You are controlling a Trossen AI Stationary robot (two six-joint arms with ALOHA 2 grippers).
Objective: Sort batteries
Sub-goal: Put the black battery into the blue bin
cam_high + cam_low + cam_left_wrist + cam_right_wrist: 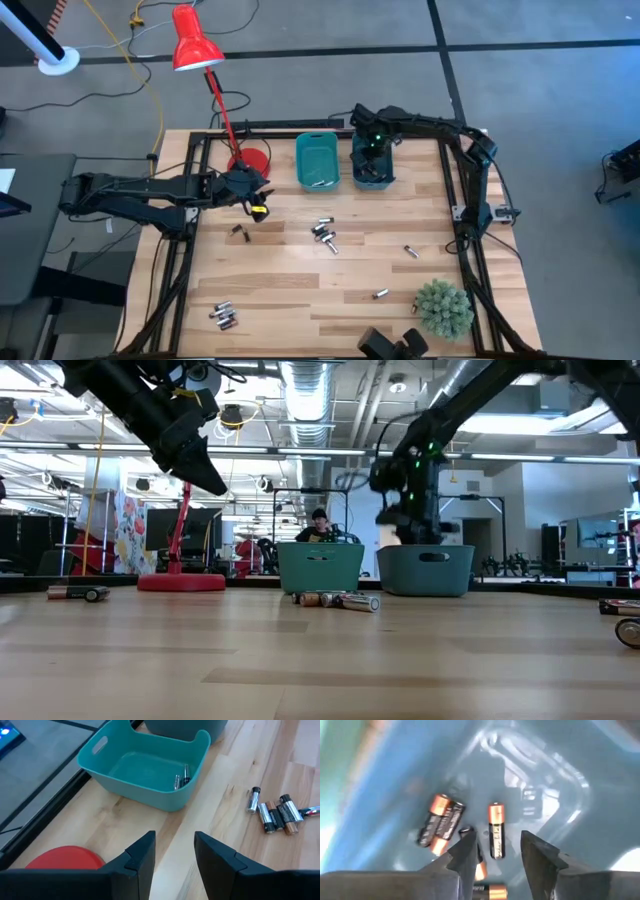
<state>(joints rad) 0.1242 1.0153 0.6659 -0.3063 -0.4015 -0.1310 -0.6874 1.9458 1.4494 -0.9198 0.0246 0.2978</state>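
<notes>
Now the right gripper (495, 852) hangs over the darker bin (374, 165), fingers apart and empty, black-and-copper batteries (442, 822) lying below. Meanwhile the left gripper (173, 851) hovers spread near the lamp base (62, 858). More batteries (324, 234) lie on the table (300, 280).

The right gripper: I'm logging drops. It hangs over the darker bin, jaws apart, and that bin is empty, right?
Not empty. The right wrist view shows several batteries lying in the darker bin under the right gripper. The rest holds: it hangs over that bin, jaws apart.
</notes>
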